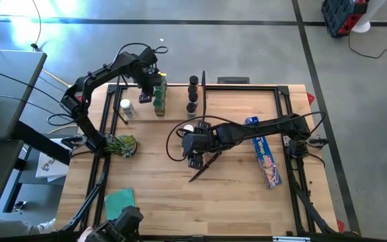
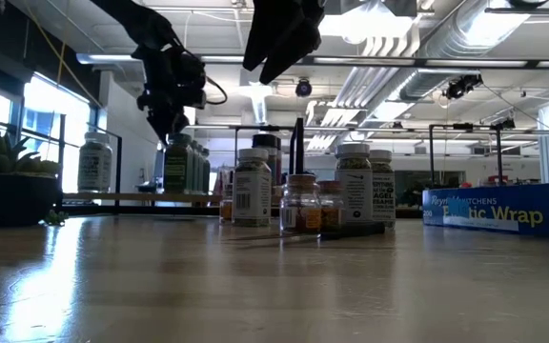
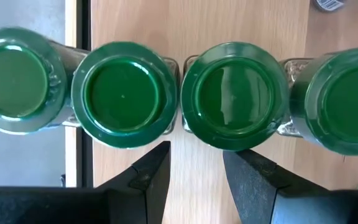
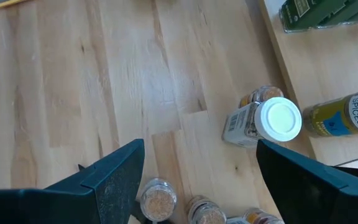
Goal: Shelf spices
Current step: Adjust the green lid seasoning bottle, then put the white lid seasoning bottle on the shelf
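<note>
The spice jars look light and rigid, with smooth round sides and ribbed plastic caps. They would likely slip under a loose pinch and tip easily because they are tall for their base. The safest hold is probably across the body just under the cap, or square across the cap itself, with one finger on each side.

The left gripper (image 3: pixel 194 171) hangs over the shelf (image 1: pixel 158 107) with its jaws partly apart and nothing between them. Just ahead of its fingertips stands a row of green-capped jars (image 3: pixel 235 94), shoulder to shoulder and touching. Their glossy dark green lids are flat, and their clear walls show a speckled fill. The gap between the two middle jars lies almost in line with the gap in the jaws.

The right gripper (image 4: pixel 197 180) hovers over the surface (image 4: pixel 73 81) with its jaws wide apart and empty. Beyond its fingertips, toward one side, a white-capped jar (image 4: pixel 281 118) stands with a barcode label on its side. Small clear jars with brownish contents (image 4: pixel 157 198) sit close under the jaws. In the low view the unshelved cluster (image 2: pixel 303 195) stands mid-surface, made up of labelled jars and short amber ones. More jars are already up on the shelf.
</note>
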You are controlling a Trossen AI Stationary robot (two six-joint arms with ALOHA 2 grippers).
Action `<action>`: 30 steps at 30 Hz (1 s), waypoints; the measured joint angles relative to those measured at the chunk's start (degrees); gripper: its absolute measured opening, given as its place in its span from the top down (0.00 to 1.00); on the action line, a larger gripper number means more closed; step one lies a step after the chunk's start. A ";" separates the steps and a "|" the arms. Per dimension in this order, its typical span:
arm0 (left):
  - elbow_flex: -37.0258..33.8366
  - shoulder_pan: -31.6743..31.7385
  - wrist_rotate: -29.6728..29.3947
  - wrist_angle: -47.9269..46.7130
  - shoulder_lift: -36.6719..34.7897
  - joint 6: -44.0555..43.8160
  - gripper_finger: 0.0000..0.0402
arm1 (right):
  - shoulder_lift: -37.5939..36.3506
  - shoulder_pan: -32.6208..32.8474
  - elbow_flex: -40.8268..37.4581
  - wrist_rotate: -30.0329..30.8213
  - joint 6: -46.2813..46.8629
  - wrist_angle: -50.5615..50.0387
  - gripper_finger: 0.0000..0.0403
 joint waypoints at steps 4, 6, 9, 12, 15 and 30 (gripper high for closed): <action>0.00 0.01 -0.02 0.42 0.00 0.08 0.64 | 0.00 -0.02 0.00 0.00 0.00 0.02 0.24; 0.00 0.01 -0.47 0.46 0.00 0.14 0.64 | 0.00 -0.02 0.00 0.02 -0.19 0.02 0.24; 0.00 0.01 -1.05 0.49 0.00 0.23 0.64 | 0.00 -0.02 0.00 0.02 -0.35 0.02 0.24; 0.00 0.07 -2.30 0.59 0.00 1.02 0.64 | 0.00 -0.02 0.00 0.00 -0.35 0.02 0.24; 0.00 0.08 -2.56 2.23 0.00 1.07 0.64 | 0.00 -0.02 0.00 0.01 -0.35 0.02 0.24; 0.00 0.05 -6.05 -0.17 0.00 3.06 0.64 | 0.00 -0.02 0.00 0.00 0.02 0.04 0.24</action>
